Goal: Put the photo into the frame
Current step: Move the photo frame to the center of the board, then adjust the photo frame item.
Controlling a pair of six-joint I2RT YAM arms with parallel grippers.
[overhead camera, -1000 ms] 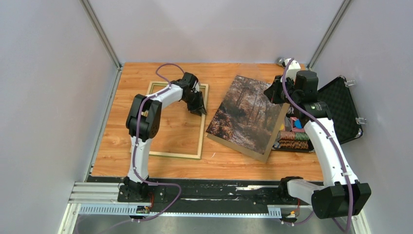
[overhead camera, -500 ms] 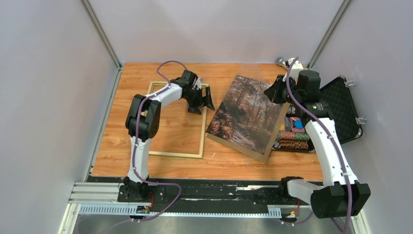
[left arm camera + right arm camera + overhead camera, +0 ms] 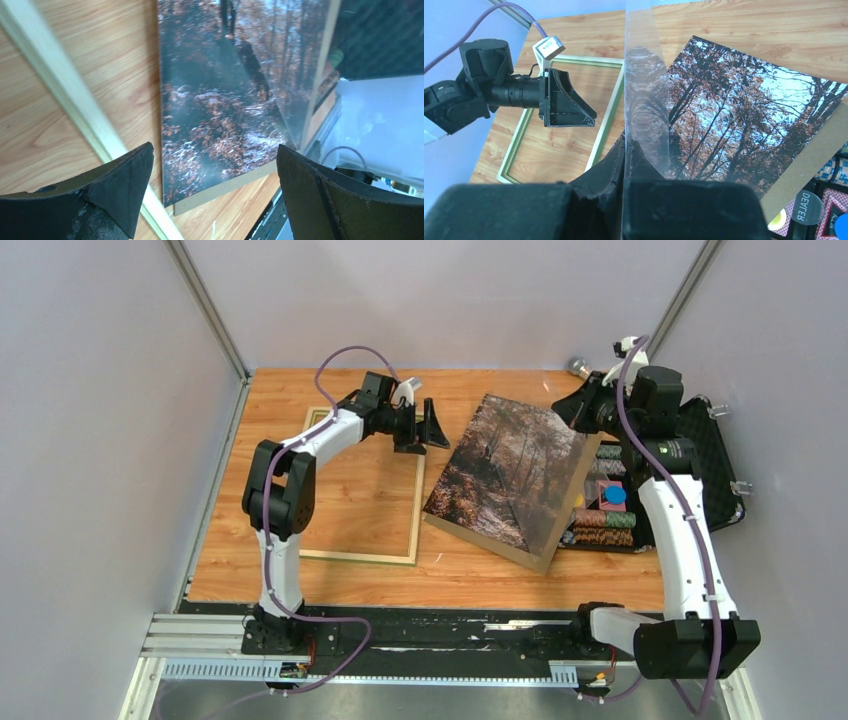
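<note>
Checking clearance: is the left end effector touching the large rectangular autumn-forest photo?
Apart. Right wrist view shows the open left end effector clear of the photo, a rail of the thin pale frame visible between them.

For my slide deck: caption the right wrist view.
Right claw pinches a clear sheet beside the photo; open left claw hovers near the frame.

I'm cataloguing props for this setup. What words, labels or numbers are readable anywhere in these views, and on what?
"DEALER": on the round grey token, lower right of the right wrist view.
"ALL IN": apparently, on the red token beside it; small, partly cut off.
The photo and the frame carry no readable text.
</note>
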